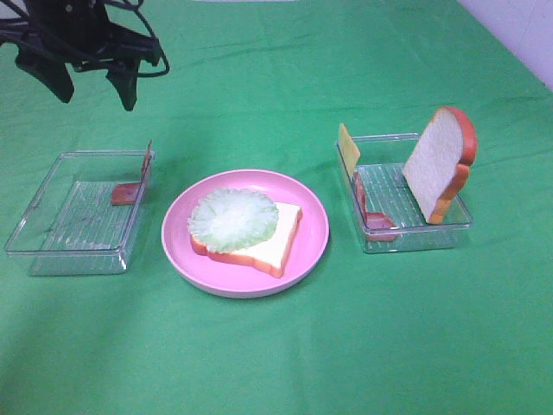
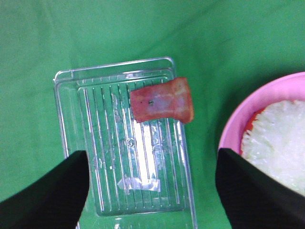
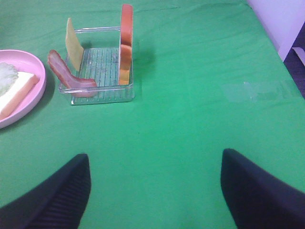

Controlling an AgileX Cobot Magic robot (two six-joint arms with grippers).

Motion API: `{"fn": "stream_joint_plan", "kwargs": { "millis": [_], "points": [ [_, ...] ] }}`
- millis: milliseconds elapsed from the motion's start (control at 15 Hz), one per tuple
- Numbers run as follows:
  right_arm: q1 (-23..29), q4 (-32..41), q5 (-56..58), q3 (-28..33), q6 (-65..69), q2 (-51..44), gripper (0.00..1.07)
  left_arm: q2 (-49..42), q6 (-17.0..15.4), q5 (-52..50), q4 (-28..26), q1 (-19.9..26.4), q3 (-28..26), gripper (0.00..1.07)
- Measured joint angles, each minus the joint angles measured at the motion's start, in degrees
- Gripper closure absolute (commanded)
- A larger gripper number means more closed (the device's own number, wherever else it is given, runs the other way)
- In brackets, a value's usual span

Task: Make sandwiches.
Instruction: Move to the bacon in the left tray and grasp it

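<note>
On the pink plate [image 1: 313, 207] lies the start of a sandwich: one white bread slice [image 1: 282, 244] with pale green lettuce [image 1: 232, 218] on top. A reddish bacon strip [image 1: 134, 184] leans against the right wall of the left clear tray [image 1: 52, 233]. My left gripper [image 1: 93, 86] hovers open behind that tray, and its wrist view looks down on the bacon strip [image 2: 162, 101]. The right clear tray [image 1: 415, 233] holds an upright bread slice [image 1: 441, 164], a yellow cheese square [image 1: 348, 147] and a second bacon strip [image 1: 373, 218]. My right gripper [image 3: 152, 191] is open over bare cloth, outside the high view.
Green cloth [image 1: 276, 363] covers the whole table. A white wall edge [image 1: 518, 26] shows at the back right. The plate [image 3: 37, 76] sits between the two trays, close to each.
</note>
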Motion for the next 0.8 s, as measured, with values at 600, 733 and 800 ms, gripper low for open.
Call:
{"fn": "stream_joint_plan", "kwargs": {
  "millis": [600,733,800],
  "points": [
    [0.0,0.0,0.0,0.0,0.0,0.0,0.35,10.9,-0.2,-6.6,-5.2,0.2,-0.1,0.36],
    [0.0,0.0,0.0,0.0,0.0,0.0,0.35,11.6,-0.2,-7.0,-5.5,0.2,-0.1,0.37],
    [0.0,0.0,0.0,0.0,0.0,0.0,0.35,11.7,-0.2,-7.6,-5.5,0.2,-0.1,0.39]
  ]
}}
